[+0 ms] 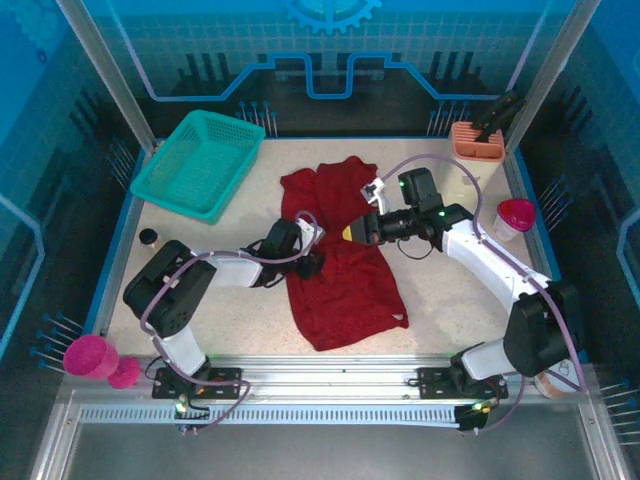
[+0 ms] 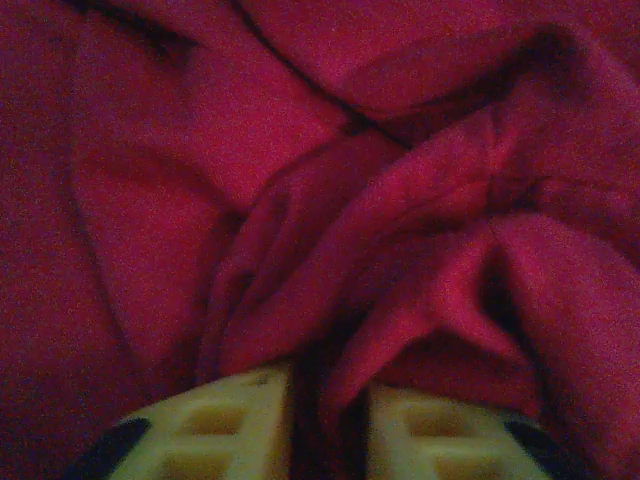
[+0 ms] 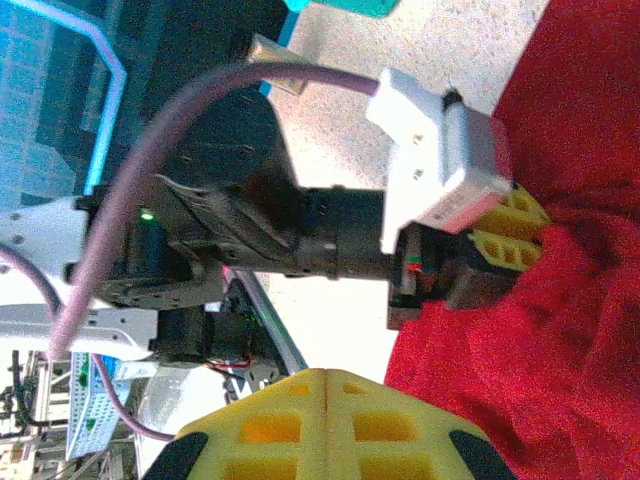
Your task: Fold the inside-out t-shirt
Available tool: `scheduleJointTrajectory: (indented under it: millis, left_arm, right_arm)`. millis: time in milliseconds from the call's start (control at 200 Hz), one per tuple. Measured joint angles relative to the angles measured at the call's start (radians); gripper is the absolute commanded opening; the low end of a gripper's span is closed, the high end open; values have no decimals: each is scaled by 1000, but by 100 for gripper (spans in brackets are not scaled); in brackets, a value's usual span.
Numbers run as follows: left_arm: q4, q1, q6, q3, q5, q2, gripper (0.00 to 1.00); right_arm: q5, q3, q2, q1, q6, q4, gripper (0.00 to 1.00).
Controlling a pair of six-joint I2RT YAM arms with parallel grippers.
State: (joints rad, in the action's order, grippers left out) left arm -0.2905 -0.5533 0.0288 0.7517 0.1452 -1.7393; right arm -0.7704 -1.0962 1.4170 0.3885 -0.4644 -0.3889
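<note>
The inside-out t-shirt (image 1: 345, 280) lies crumpled lengthwise in the middle of the table, dark red. My left gripper (image 1: 312, 264) sits low at the shirt's left edge. In the left wrist view its yellow fingers (image 2: 225, 425) stand slightly apart, and a raised fold of the t-shirt (image 2: 300, 150) runs loosely into the gap of the left gripper (image 2: 330, 395). My right gripper (image 1: 350, 232) hovers over the shirt's middle, pointing left. In the right wrist view the right gripper (image 3: 328, 375) is shut with nothing between its pads, beside the t-shirt (image 3: 560, 360) and the left gripper's fingers (image 3: 510, 235).
A teal basket (image 1: 200, 162) stands at the back left. An orange holder (image 1: 477, 140) with a dark tool is at the back right, with a pink cup (image 1: 515, 215) near the right wall. A small jar with a black lid stands at the left. Bare table (image 1: 450, 290) shows right of the shirt.
</note>
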Motion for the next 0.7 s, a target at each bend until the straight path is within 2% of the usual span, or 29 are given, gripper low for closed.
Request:
scheduleJointTrajectory:
  millis: [95,265,335,410,520,610,700]
  left_arm:
    - [1,0,-6,0,-3,-8,36]
    - [-5,0,-4,-42,19,69,47]
    - [2,-2,-9,-64,28,141,50]
    - [3,-18,-29,-91,28,222,52]
    - [1,-87,-96,-144,27,317,54]
    - [1,-145,-149,-180,24,330,54]
    - [19,-162,-171,-206,20,310,54]
  right_arm:
    - [22,0,-12,-3,2,-14,0]
    - [138,2,-12,-1,98,-107,33]
    - [198,6,-12,19,148,-156,41]
    - [241,19,-13,56,188,-198,43]
    - [283,84,-32,76,216,-223,44]
    - [304,151,-53,55,215,-225,45]
    - [311,191,-68,35,211,-216,46]
